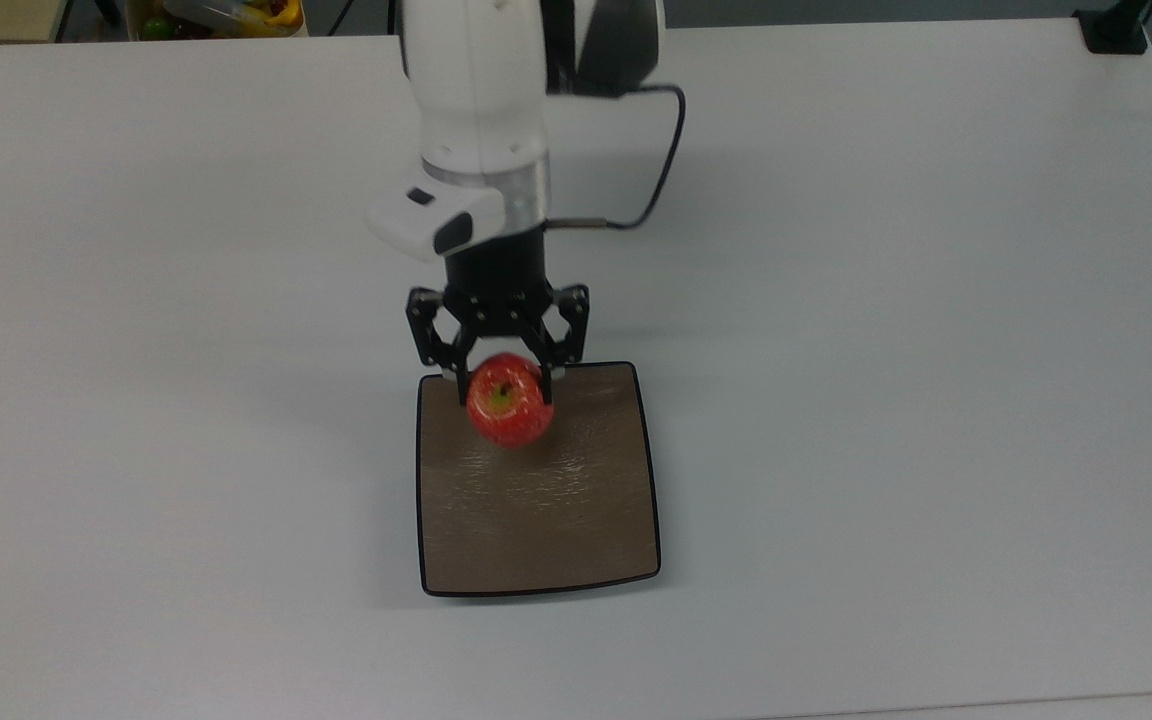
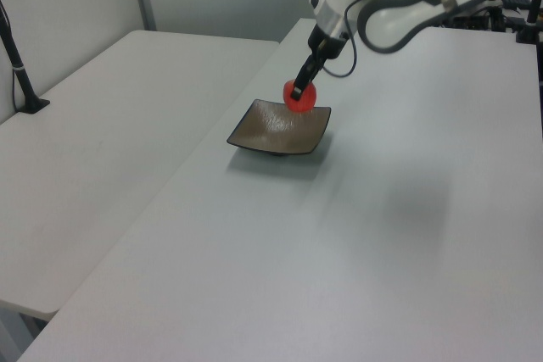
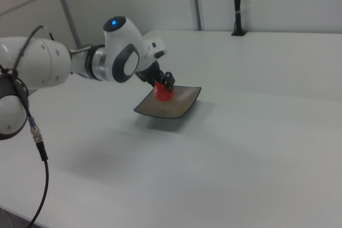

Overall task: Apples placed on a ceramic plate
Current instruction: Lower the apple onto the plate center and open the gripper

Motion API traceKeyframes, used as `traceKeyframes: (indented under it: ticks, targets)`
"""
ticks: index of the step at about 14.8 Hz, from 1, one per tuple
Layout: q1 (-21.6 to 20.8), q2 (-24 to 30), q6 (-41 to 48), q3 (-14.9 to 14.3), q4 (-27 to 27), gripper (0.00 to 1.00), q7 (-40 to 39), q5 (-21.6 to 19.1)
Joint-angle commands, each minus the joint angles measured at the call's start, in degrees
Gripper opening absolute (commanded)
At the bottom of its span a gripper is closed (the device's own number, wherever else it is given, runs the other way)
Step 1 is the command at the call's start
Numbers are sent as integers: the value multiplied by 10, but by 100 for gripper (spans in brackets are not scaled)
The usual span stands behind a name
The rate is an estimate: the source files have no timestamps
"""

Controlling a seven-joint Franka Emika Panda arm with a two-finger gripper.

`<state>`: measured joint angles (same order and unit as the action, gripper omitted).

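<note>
A small red apple [image 1: 509, 401] with a yellow-green patch at its stem hangs over the upper edge of the square brown ceramic plate [image 1: 546, 520]. My gripper [image 1: 504, 392] is shut on the apple, one black finger on each side. In the left view the apple [image 2: 299, 97] is held just above the far edge of the plate [image 2: 276, 131]. The right view has the apple [image 3: 162, 92] over the plate [image 3: 171, 106], under the gripper [image 3: 163, 85]. The plate's dish holds nothing.
The plate sits on a wide white table [image 1: 886, 350]. A container of colourful items [image 1: 221, 15] stands beyond the table's far edge at the top view's upper left. A black clamp [image 1: 1114, 28] grips the far right corner. A second white table [image 2: 93, 125] adjoins in the left view.
</note>
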<state>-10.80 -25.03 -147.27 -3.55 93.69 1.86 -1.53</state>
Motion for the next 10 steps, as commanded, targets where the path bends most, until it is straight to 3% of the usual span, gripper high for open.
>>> traceKeyframes:
  ticks: [1,6,7,10]
  targets:
    - [-15,-59,-91,-6,-16,3,79,77]
    - [-14,-127,-116,-6,-69,3,132,117]
    - [-14,-129,-117,-6,-69,11,133,124]
    - [-12,-127,-116,-6,-68,66,134,124]
